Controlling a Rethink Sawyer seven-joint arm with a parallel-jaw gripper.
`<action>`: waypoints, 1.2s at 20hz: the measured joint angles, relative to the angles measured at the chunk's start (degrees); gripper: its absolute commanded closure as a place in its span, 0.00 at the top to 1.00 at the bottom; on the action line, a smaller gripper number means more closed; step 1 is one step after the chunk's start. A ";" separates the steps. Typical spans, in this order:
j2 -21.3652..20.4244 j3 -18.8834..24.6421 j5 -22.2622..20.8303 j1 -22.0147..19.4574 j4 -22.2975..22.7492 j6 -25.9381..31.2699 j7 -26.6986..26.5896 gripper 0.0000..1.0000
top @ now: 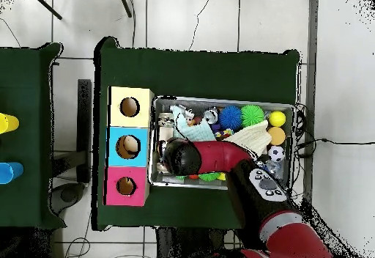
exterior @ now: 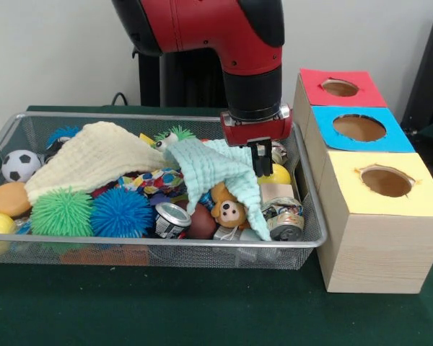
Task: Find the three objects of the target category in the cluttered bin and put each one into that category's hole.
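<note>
The silver wire-mesh bin (exterior: pixel 303 241) is full of toys and also shows in the overhead view (top: pixel 224 99). A brown plush monkey (exterior: pixel 229 210) with a tan face lies at the front right, half under a mint cloth (exterior: pixel 220 169). My gripper (exterior: pixel 262 164) hangs low in the bin's right end, at the mint cloth's edge and beside a yellow rounded thing (exterior: pixel 279 175) that is mostly hidden. I cannot tell whether that is the duck. The red-topped hole (exterior: pixel 339 87) is at the far end of the wooden box; it also shows in the overhead view (top: pixel 126 186). In the overhead view the arm hides the gripper.
A cream cloth (exterior: pixel 94 155) covers the bin's left middle. Green (exterior: pixel 61 211) and blue (exterior: pixel 120 211) spiky balls, drink cans (exterior: pixel 172 218) (exterior: pixel 285 225), a soccer ball (exterior: pixel 19 164) and an orange ball (exterior: pixel 7 198) lie around. The blue-topped hole (exterior: pixel 359 127) and the yellow-topped hole (exterior: pixel 386 180) stand nearer.
</note>
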 measured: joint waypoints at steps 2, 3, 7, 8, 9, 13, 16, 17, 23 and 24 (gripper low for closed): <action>-0.07 0.00 0.00 -0.04 0.00 0.00 0.00 0.00; -0.09 0.00 0.00 -0.05 0.00 0.00 0.00 0.00; -0.28 0.00 0.02 -0.19 -0.01 0.00 0.00 0.00; -0.33 0.00 0.02 -0.23 0.00 0.00 0.00 0.00; -0.41 0.00 0.02 -0.27 0.00 0.00 0.00 0.00; -1.08 0.01 0.07 -0.71 0.00 0.00 0.00 1.00; -1.25 0.00 0.06 -1.04 -0.03 0.00 0.00 1.00; -1.34 0.01 0.06 -1.25 -0.06 0.00 0.00 1.00; -1.42 0.02 0.21 -2.62 -0.59 0.02 0.00 1.00; -1.42 0.02 0.34 -2.75 -0.62 0.04 0.00 1.00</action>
